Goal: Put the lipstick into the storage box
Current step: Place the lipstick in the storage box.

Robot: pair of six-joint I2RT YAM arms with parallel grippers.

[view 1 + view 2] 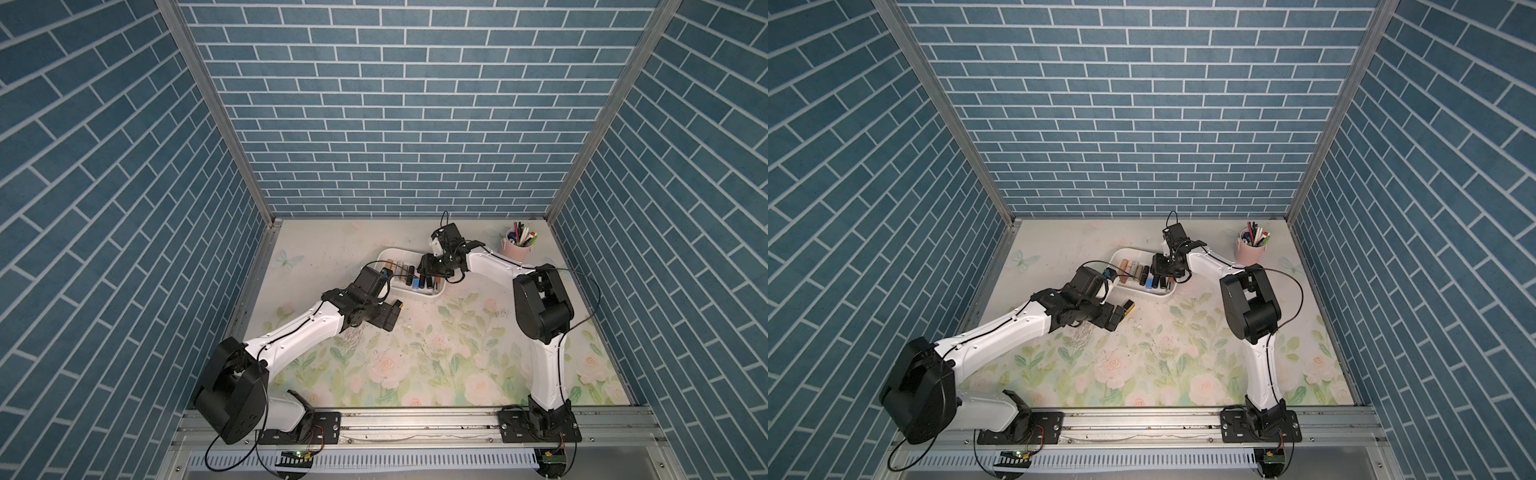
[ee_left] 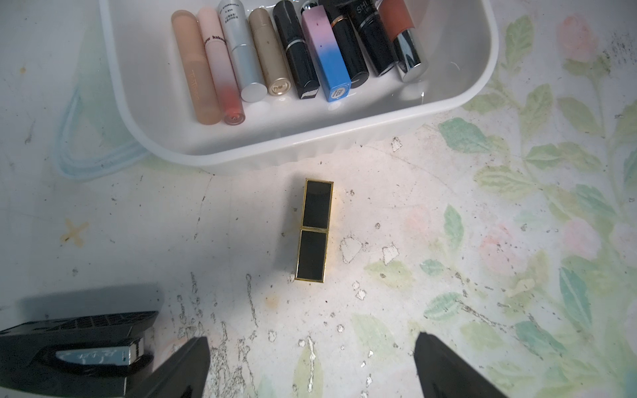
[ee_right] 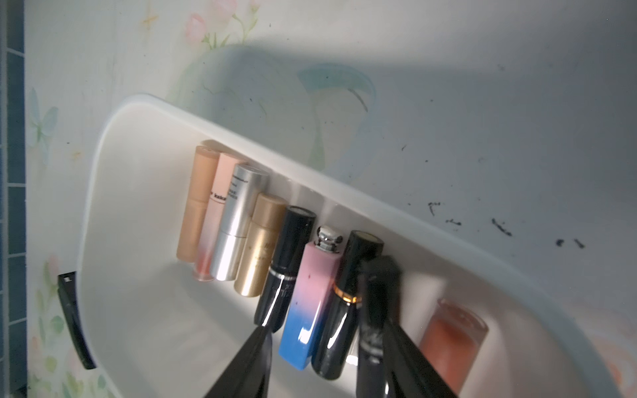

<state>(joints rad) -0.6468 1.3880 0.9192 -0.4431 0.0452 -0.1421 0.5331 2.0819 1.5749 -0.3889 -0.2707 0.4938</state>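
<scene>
Black-gold lipstick (image 2: 313,230) lies just ahead of my left gripper (image 2: 312,337), jaws wide apart, long axis pointing away toward the storage box (image 2: 310,151), so I can straddle it.

Both top views look steeply down from high above the near edge of the worktop (image 1: 415,365), taking in the whole scene. Each wrist camera sits close above the worktop, looking past its own jaws; both frame the storage box (image 2: 275,151).
</scene>
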